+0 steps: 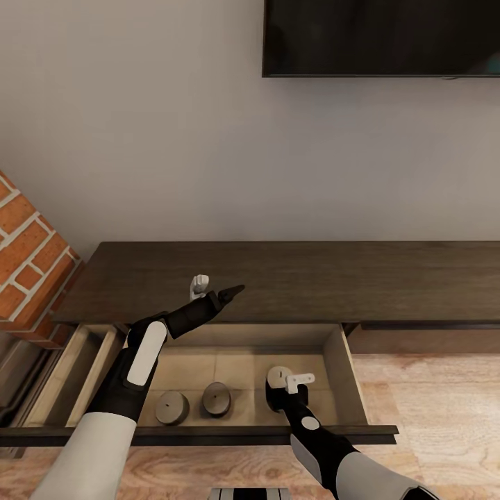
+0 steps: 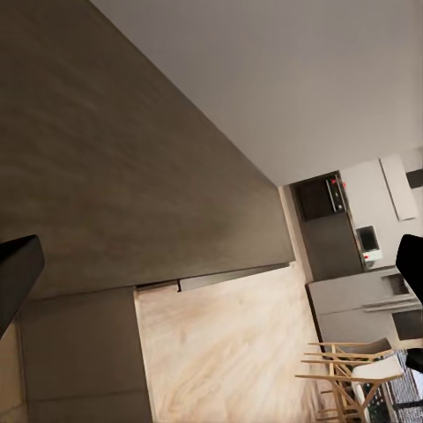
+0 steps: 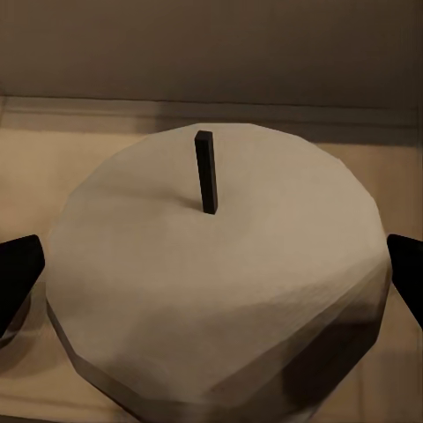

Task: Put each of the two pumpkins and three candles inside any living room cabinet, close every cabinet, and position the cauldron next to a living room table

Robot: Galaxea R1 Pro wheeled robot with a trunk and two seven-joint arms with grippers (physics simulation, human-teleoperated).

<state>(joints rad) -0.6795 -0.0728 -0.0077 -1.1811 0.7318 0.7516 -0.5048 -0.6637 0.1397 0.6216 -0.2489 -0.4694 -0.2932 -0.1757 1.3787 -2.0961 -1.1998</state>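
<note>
The long, low dark-brown cabinet stands against the wall with a wide drawer pulled out. Three tan candles are in the drawer: one at the front left, one beside it, and one further right, up off the drawer floor. My right gripper is down in the drawer, open, with a fingertip on each side of that right candle, whose dark wick stands upright. My left gripper hovers open over the cabinet top, holding nothing.
A second pulled-out compartment lies at the cabinet's left end, beside a brick fireplace. A dark TV hangs on the wall above. Wood floor runs to the right. Kitchen units and pale chairs stand far off.
</note>
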